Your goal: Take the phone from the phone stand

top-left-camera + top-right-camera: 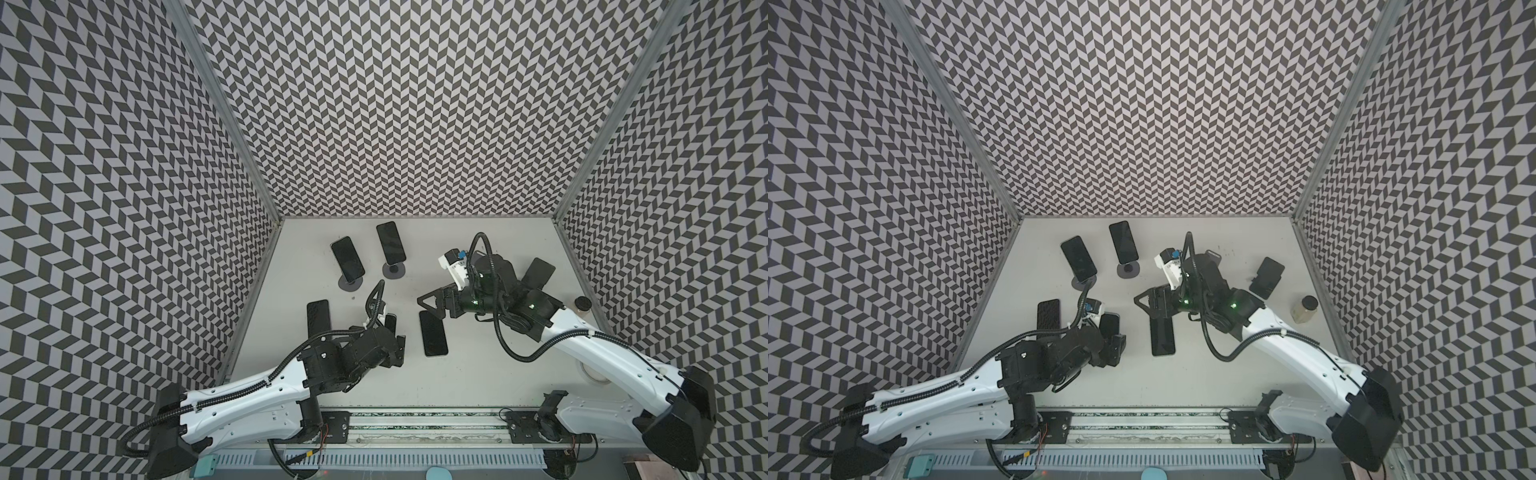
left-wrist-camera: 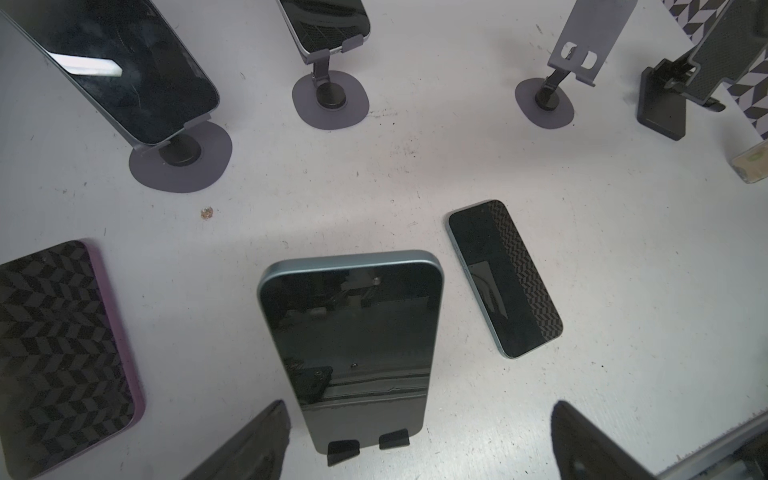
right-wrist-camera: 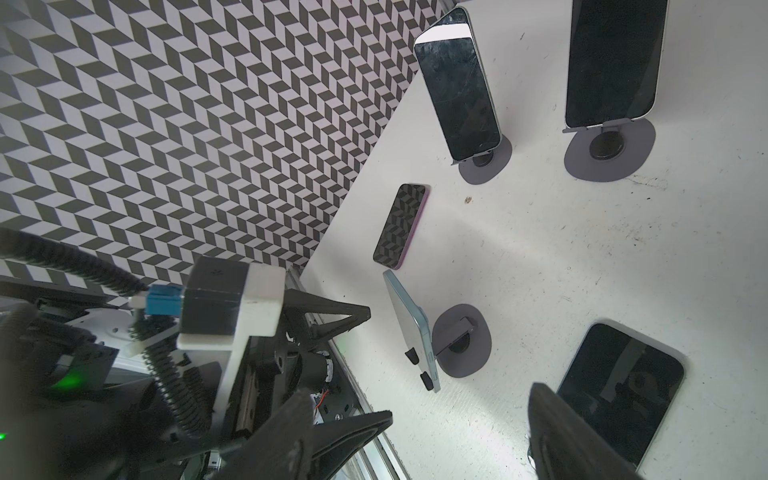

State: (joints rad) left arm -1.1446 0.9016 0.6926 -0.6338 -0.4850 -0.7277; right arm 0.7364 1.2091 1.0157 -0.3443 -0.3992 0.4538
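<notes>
Phone [image 2: 349,332]: on stand [image 3: 461,340], inside left gripper's [image 2: 419,407] spread jaws, untouched
Right gripper [image 1: 424,307]: spread, empty
Phones: five
Stands: five
Hidden: empty stand [image 2: 544,97], mostly under right arm in both top views

left tool [image 2: 420,405]: jaws wide apart | right tool [image 3: 463,401]: jaws parted, pointing inward

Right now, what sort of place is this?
Probably a robot test booth: patterned walls box in a white table, two arms bolted along its front, several phones on stands.
</notes>
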